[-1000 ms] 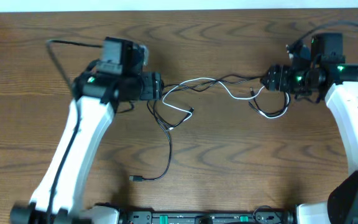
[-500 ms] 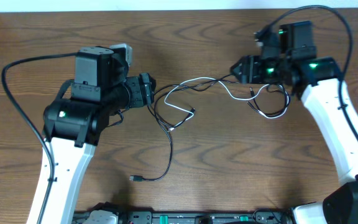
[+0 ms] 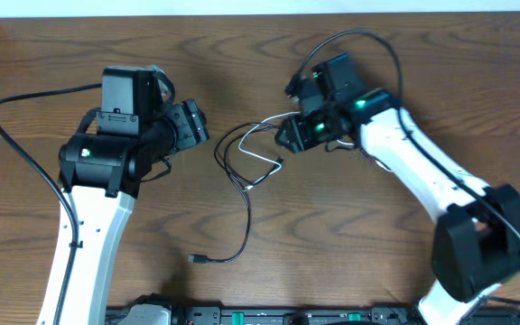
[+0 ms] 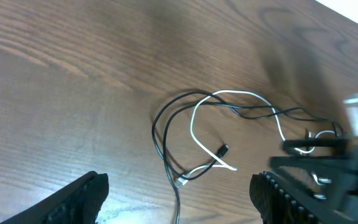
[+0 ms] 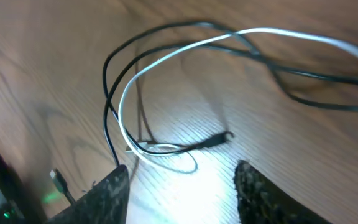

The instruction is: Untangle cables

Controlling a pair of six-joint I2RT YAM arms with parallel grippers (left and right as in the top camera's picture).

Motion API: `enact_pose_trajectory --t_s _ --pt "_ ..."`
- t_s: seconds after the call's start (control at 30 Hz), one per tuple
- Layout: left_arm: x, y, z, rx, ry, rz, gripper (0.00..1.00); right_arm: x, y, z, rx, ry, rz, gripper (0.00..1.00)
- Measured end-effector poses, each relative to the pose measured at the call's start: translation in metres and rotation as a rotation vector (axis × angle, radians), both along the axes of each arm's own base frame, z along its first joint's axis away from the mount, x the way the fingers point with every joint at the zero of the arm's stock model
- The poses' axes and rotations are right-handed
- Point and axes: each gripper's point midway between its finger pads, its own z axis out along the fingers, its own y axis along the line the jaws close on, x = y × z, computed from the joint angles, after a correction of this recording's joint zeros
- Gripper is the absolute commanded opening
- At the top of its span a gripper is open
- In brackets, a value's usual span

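Left gripper (image 4: 179, 186) first: its fingers (image 4: 82, 199) are spread wide with nothing between them, aimed at the tangle from the left without touching it. The right gripper (image 5: 182, 183) has its fingers (image 5: 257, 190) apart too. It isn't pinching anything that I can see and hangs right over the right side of the knot. The white cable (image 4: 192, 127) and the black cable (image 3: 246, 217) are looped through each other mid-table (image 3: 377, 262), between the two grippers. The black one trails toward the near edge and ends in a small plug (image 3: 195, 259).
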Motion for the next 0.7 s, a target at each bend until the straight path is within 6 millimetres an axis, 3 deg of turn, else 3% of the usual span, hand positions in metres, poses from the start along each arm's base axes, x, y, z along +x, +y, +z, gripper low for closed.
enact_pose_trajectory --t_s 0.27,0.47,0.5,0.7 --pt "-0.001 -0.002 0.000 -0.008 0.002 -0.006 0.78 -0.015 0.037 -0.039 0.005 0.003 0.169 0.44" --pt "0.000 -0.003 -0.002 -0.013 0.009 -0.010 0.78 -0.018 0.056 -0.064 0.012 0.000 0.218 0.04" --pt "0.000 -0.003 -0.002 -0.013 0.011 -0.010 0.78 -0.018 0.058 -0.067 0.010 0.002 0.219 0.01" --pt "0.001 -0.003 -0.003 -0.024 0.016 0.004 0.78 -0.013 0.055 -0.068 0.010 0.013 0.186 0.01"
